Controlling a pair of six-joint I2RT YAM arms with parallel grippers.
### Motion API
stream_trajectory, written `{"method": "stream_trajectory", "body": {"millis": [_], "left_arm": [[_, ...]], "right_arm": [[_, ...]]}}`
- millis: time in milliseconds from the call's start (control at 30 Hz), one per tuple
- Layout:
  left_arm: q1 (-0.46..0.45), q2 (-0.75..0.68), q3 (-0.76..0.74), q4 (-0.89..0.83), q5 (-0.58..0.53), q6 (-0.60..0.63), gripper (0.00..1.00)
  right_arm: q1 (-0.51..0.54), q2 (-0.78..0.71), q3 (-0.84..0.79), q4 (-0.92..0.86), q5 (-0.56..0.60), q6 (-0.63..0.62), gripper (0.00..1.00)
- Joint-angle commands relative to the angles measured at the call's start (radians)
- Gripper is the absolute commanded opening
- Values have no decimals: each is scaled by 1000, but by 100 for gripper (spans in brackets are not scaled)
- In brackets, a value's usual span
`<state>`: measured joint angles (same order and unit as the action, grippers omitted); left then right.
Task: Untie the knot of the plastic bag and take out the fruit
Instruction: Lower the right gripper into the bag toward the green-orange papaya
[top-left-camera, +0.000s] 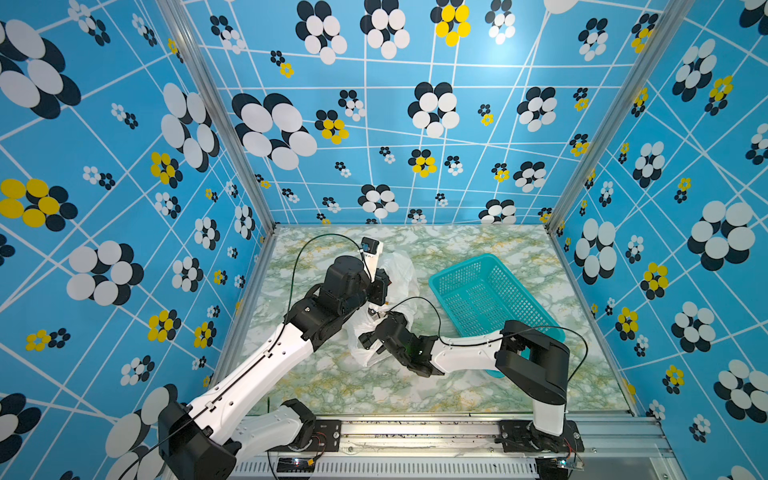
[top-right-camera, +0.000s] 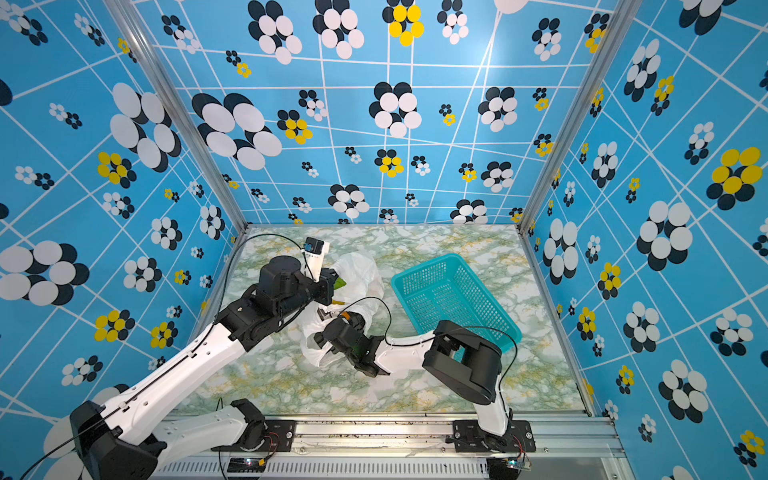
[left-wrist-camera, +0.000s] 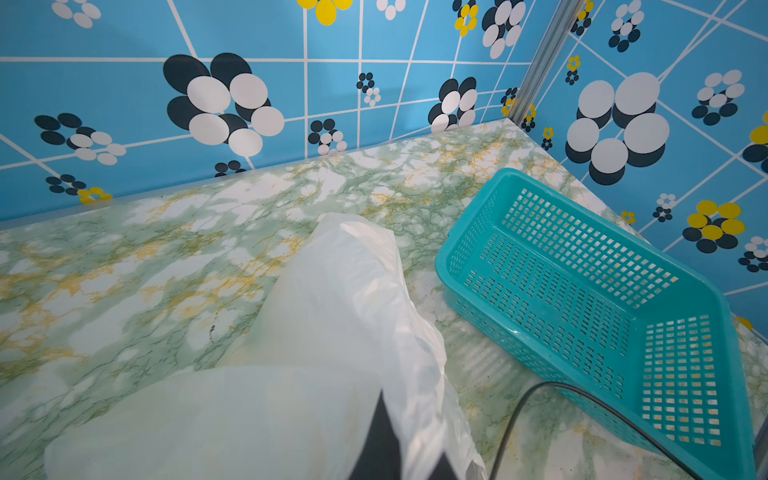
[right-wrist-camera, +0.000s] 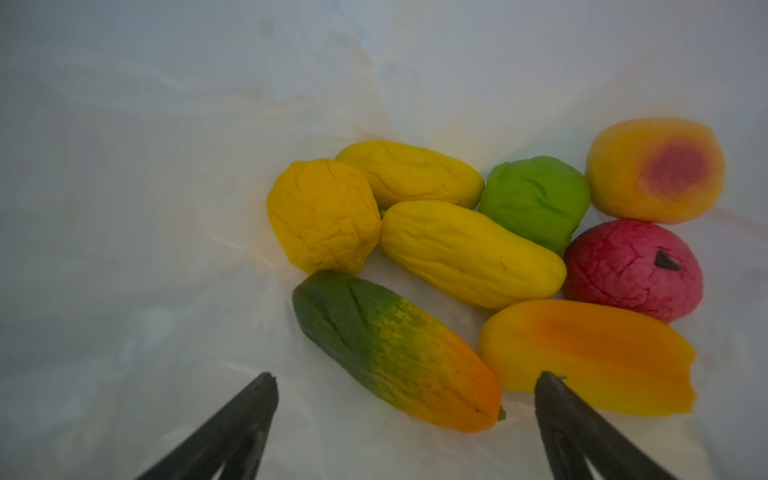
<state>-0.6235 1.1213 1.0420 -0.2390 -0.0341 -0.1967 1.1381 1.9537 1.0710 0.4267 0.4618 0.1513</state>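
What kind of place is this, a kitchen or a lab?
Likely a robot test booth, not a kitchen: blue flower walls on aluminium posts, a marble-print tabletop, left arm and right arm bolted to a front rail.

Green-and-yellow marbled tabletop (top-left-camera: 457, 386), crinkled white plastic bag (top-left-camera: 401, 266) left of centre, teal mesh basket (top-left-camera: 461, 276) just beside it, to the right

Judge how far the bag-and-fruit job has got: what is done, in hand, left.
Done: the plastic bag is open. In hand: left gripper pinches its film; right gripper, open inside, straddles the green-orange fruit. Left: eight fruit lie in the bag; the basket holds none.
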Motion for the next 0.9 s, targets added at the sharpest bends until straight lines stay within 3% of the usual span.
{"method": "stream_trajectory", "body": {"millis": [0,433,567,667,767,867], "left_arm": [[-9,-27,1,12,-6,12,0],[-8,-27,10,6,-17,20,0],[-9,-22,15,-5,-26,20,0],[-8,-20,10,-1,-49,22,0],[-7,-18,-6,14,-56,20,0],[-7,-5,10,-5,-71,22,0]], "right_arm": [[-32,65,56,-60,-91,30,99],[-58,197,239,-235,-185,-30,99],[-57,195,250,-270,-196,-13,78],[-51,166,216,-249,-204,-11,56],[-40,134,187,-236,-180,-16,40],[-29,89,162,-235,-164,-15,31]]}}
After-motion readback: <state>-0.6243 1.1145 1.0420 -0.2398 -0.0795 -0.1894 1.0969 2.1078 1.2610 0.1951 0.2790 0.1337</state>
